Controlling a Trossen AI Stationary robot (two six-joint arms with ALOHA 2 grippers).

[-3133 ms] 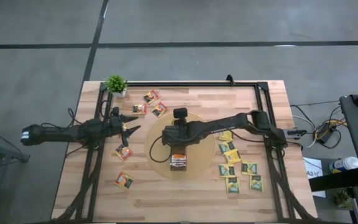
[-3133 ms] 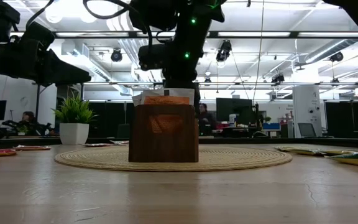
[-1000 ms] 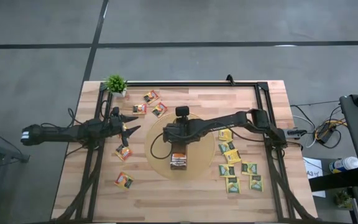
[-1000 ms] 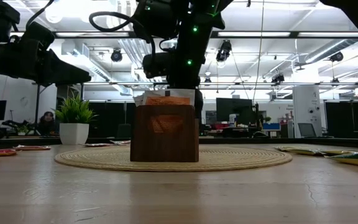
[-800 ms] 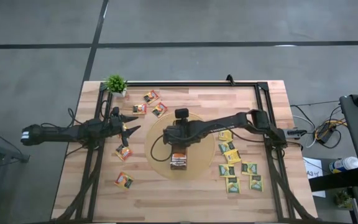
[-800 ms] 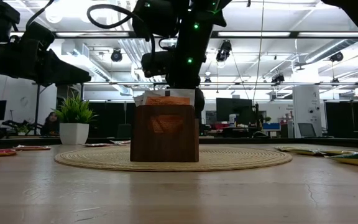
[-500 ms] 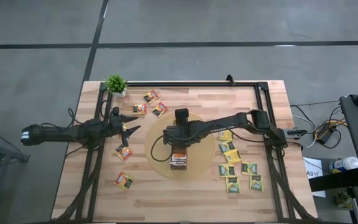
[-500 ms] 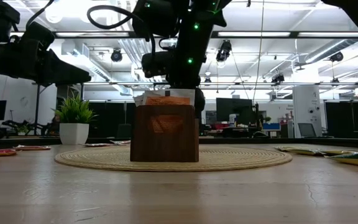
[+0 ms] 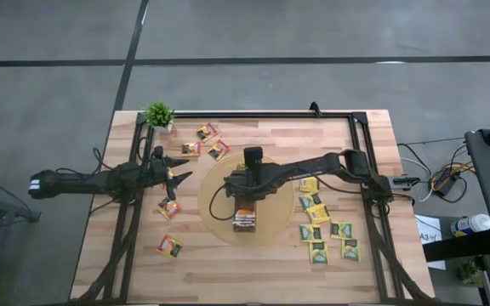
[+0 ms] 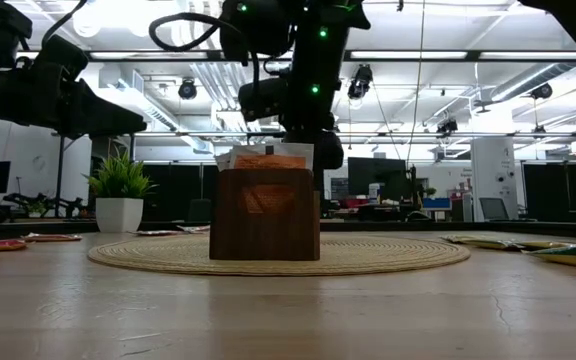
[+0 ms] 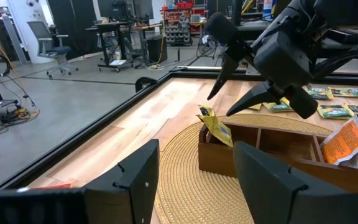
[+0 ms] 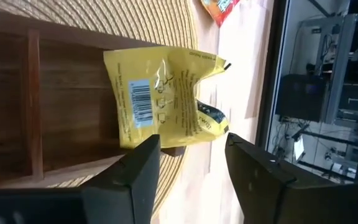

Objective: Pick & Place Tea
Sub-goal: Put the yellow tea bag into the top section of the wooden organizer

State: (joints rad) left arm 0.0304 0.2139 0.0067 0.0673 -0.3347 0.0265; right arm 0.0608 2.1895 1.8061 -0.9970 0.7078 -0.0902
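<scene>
Now spreading apart above the wooden box (image 11: pixel 278 152), right gripper (image 11: pixel 240 84) releasing a yellow tea sachet (image 12: pixel 160 99) into the end compartment on the woven mat (image 9: pixel 219 217). Left gripper (image 9: pixel 179 168) waiting partly open near orange sachets (image 9: pixel 168 207); more yellow tea (image 9: pixel 317 212) probably lying next in line.

The box (image 9: pixel 245 214) is sitting on the mat (image 9: pixel 219 223), directly below the right gripper (image 9: pixel 247 190). A sachet (image 12: pixel 160 98) is leaning in the end compartment just beneath its fingertips. Loose sachets (image 9: pixel 326 231) are lying beyond its wrist.
</scene>
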